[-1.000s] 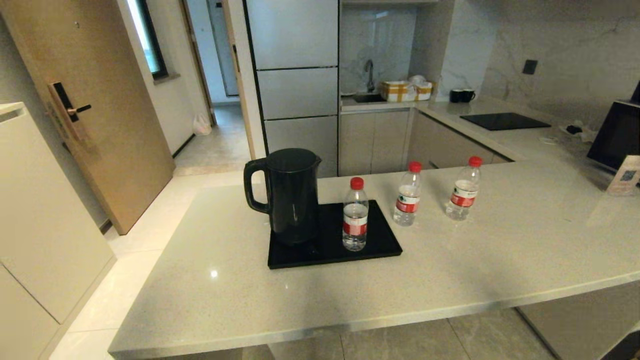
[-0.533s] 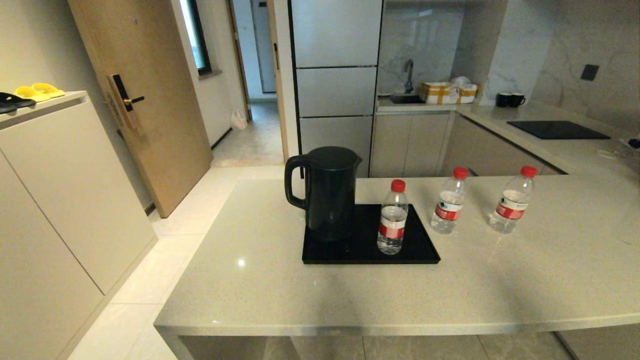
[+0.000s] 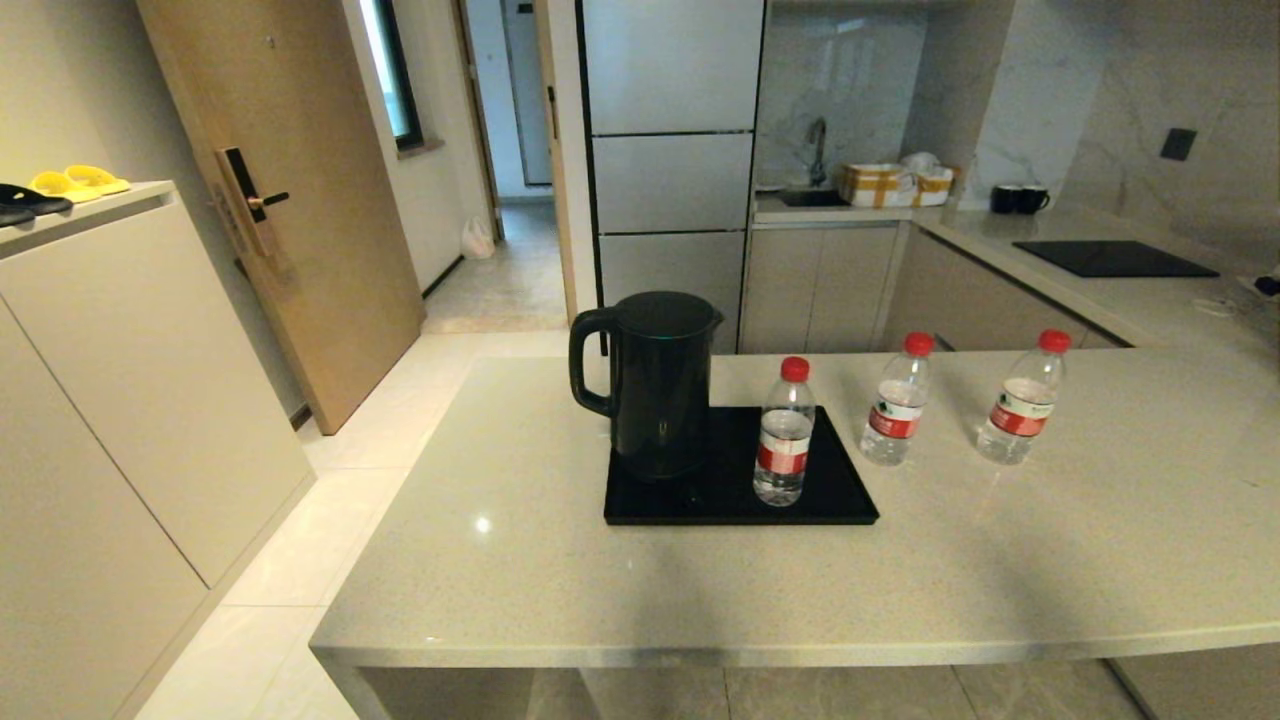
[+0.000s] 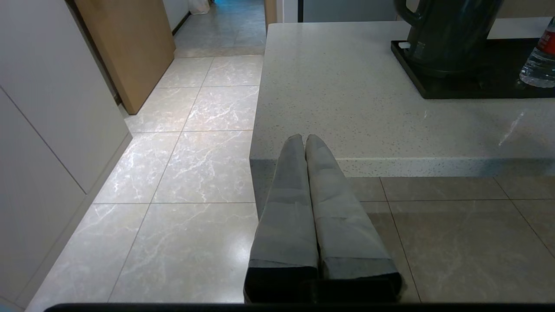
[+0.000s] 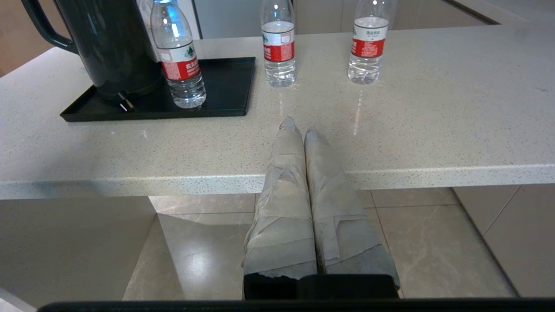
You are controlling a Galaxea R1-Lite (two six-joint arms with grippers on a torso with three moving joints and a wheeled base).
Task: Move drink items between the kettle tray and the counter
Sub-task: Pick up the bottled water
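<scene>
Three water bottles stand upright: one bottle [image 3: 784, 432] on the kettle tray [image 3: 838, 505], to the right of the black kettle [image 3: 655, 380], and two more [image 3: 893, 400] [image 3: 1019, 398] on the counter [image 3: 900, 570], further right and apart from each other. Compared with a second ago, the whole view has shifted, so the camera has turned; the bottles, kettle and tray keep the same places relative to each other. Over the last half second almost nothing differs, so I judge the robot is now settled in front of the counter and no bottle has been moved yet. Both arms hang low before the near edge, out of the head view. The left gripper [image 4: 305, 143] has its fingers pressed together and holds nothing; the right gripper [image 5: 299, 128] is the same.
</scene>
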